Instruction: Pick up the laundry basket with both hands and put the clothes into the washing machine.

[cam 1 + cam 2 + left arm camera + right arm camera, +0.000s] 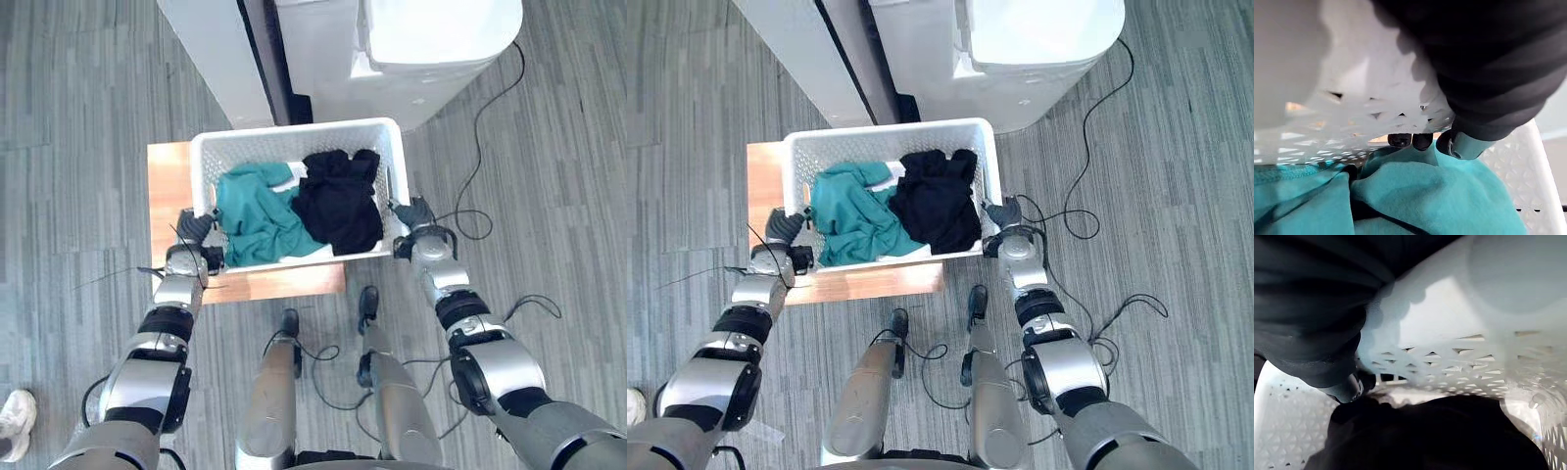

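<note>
You had the laundry basket resting on the small wooden table, just in front of the washing machine, with a teal garment and a black garment inside. Your left hand had its fingertips hooked through one side handle and your right hand was curled through the other, both only shallowly by the look of it. An uneven lift could have tipped the basket and spilled the clothes, or slipped a grip.

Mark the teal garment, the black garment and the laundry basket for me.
teal garment [257, 217], left eye view, middle of the bunched cloth.
black garment [338, 201], left eye view, centre of the pile.
laundry basket [294, 130], left eye view, far rim.
</note>
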Available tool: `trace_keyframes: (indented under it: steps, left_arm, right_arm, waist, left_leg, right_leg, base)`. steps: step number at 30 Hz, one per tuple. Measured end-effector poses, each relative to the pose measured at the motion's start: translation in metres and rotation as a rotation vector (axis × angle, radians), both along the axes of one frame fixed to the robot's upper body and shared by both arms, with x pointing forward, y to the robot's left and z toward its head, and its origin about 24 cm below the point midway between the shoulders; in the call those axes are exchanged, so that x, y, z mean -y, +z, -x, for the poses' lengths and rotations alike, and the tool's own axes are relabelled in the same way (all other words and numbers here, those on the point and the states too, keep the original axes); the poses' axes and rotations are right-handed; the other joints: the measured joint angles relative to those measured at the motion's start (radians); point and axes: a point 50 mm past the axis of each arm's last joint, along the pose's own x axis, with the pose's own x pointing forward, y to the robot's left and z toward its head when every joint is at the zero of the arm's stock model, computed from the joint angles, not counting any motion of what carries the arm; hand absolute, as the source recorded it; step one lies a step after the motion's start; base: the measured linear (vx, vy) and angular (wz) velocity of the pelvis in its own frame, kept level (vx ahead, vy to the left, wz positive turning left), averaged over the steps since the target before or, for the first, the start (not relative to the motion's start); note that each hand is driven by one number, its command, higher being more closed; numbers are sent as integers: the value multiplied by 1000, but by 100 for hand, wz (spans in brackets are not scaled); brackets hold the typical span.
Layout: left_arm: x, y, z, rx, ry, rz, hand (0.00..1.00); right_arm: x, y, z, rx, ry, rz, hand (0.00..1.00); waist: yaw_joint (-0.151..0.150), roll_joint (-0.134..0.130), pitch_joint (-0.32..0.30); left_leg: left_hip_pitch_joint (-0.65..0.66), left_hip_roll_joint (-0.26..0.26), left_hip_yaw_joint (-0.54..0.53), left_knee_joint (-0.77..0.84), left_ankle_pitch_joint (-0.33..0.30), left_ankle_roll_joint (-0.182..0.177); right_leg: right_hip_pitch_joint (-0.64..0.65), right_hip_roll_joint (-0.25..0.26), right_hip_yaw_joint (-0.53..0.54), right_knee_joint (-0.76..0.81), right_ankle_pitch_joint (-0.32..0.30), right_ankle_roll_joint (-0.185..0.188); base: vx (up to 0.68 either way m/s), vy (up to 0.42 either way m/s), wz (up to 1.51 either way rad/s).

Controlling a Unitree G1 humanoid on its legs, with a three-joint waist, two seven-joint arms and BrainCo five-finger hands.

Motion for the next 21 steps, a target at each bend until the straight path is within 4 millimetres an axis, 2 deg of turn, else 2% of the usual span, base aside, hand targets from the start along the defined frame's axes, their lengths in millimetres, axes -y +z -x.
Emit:
trace_keyframes:
  steps: [2, 3, 7, 9, 11, 12, 13, 17, 19, 20, 21]
  left_arm:
    - [5, -16, 11, -27, -17, 61, 100]
    - [4, -24, 21, -33, -16, 81, 100]
    - [8, -34, 43, -14, -53, 150, 100]
    - [9, -34, 53, 23, -69, 176, 100]
    - [10, -37, 61, 31, -90, 196, 100]
    - [12, -40, 68, 26, -108, 206, 100]
    - [15, -40, 69, 32, -119, 213, 100]
    - [34, -43, 81, 60, -164, 281, 100]
    - [46, -45, 86, 68, -191, 321, 100]
    - [61, -75, 123, -25, -159, 391, 100]
    - [63, -75, 127, -27, -162, 393, 100]
  right_arm:
    - [6, -12, 7, -35, -13, 0, 100]
    - [6, -14, 12, -28, -7, -12, 100]
    - [14, -14, 30, 36, 21, -3, 100]
    - [20, -9, 43, 96, 23, 0, 100]
    - [23, -12, 54, 108, 19, -8, 100]
    - [28, -17, 64, 106, 16, -15, 100]
    - [31, -17, 68, 109, 9, -21, 100]
    - [55, -17, 98, 153, -46, -41, 100]
    - [67, -18, 116, 172, -79, -40, 100]
    - [77, -39, 148, 96, -113, -35, 100]
    - [78, -40, 154, 91, -117, -33, 100]
  waist:
    - [-4, 11, -1]
    - [-19, 12, -1]
    - [-38, 18, -28]
    - [-57, 20, -66]
    - [-71, 20, -107]
    - [-84, 20, -155]
    - [-86, 20, -163]
    - [-124, 19, -233]
    - [-137, 19, -239]
    - [-131, 21, -257]
    - [-140, 27, -264]
  left_leg:
    - [48, -1, 0, -30, 4, -6]
    - [79, -1, 0, -43, 6, -9]
    - [159, 12, 2, -79, 8, -13]
    - [195, 18, 2, -102, 8, -14]
    - [221, 22, 7, -127, 8, -14]
    - [243, 27, 18, -146, 8, -14]
    - [259, 29, 25, -154, 8, -14]
    - [322, 40, 61, -183, 0, -16]
    - [345, 61, 88, -143, -35, -19]
    - [348, 66, -43, 103, -106, 30]
    - [353, 65, -48, 110, -110, 32]
  right_leg:
    - [28, 2, 0, 7, -10, -1]
    - [52, 5, -4, 8, -15, -3]
    - [117, 19, -13, 11, -41, -8]
    - [143, 31, -13, 7, -54, -10]
    - [160, 33, -9, -2, -58, -11]
    - [169, 38, -3, -9, -61, -12]
    - [183, 40, 0, -14, -61, -12]
    - [218, 59, 30, -18, -73, -14]
    - [241, 83, 59, -14, -82, -13]
    - [256, 153, 224, 82, -139, -20]
    - [256, 159, 245, 70, -143, -15]
  base:
    - [50, -29, -4]
    - [66, -24, 1]
    - [74, -22, 4]
    - [83, -26, -1]
    - [91, 1, -11]
    - [109, 26, -16]
    - [126, 30, -21]
    - [75, 13, -27]
    - [20, 32, -127]
    - [-10, 88, -237]
    - [-10, 80, -232]
